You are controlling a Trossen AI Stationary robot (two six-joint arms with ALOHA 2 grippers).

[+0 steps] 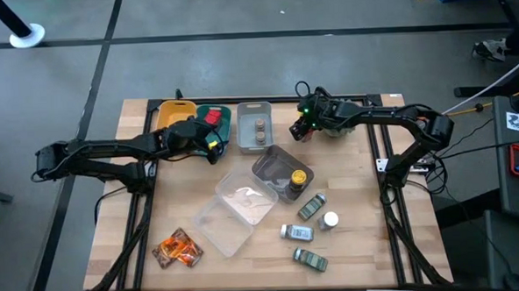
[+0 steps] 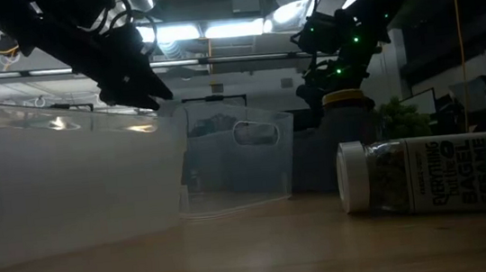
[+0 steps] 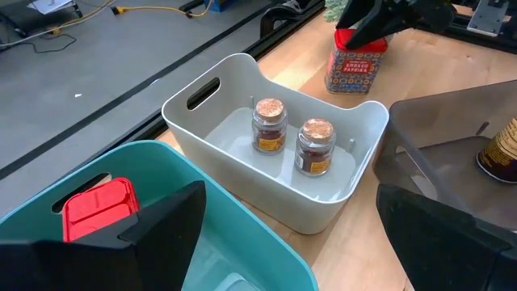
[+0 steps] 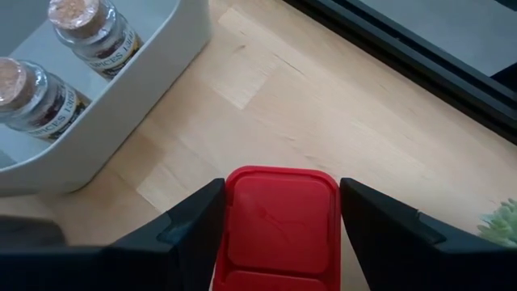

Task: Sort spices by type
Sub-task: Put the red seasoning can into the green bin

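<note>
My right gripper (image 4: 283, 202) is at the table's far side, right of the grey bin (image 1: 257, 128), shut on a red-lidded spice tin (image 3: 355, 66). Two cork-topped brown jars (image 3: 284, 137) stand in the grey bin. My left gripper (image 3: 283, 242) hangs open above the teal bin (image 1: 213, 119), where a red cube (image 3: 97, 210) lies. Orange foil packets (image 1: 178, 248) lie near the front left. Green-labelled jars (image 1: 312, 206), white-capped bottles (image 1: 330, 220) and a yellow-lidded jar (image 1: 298, 177) in a dark tray (image 1: 273, 162) are right of the middle. My right gripper pinches the tin between its two fingers at the lid's two opposite sides (image 4: 234, 218). The fingers come slanting down from above. The tin stays upright below them; whether its base rests on the table I cannot tell.
A yellow bin (image 1: 175, 114) stands left of the teal one. Two clear trays (image 1: 236, 212) lie in the middle of the table. A green plant (image 1: 338, 124) is at the far edge under the right arm. A seasoning bottle (image 2: 410, 173) lies on its side near the front.
</note>
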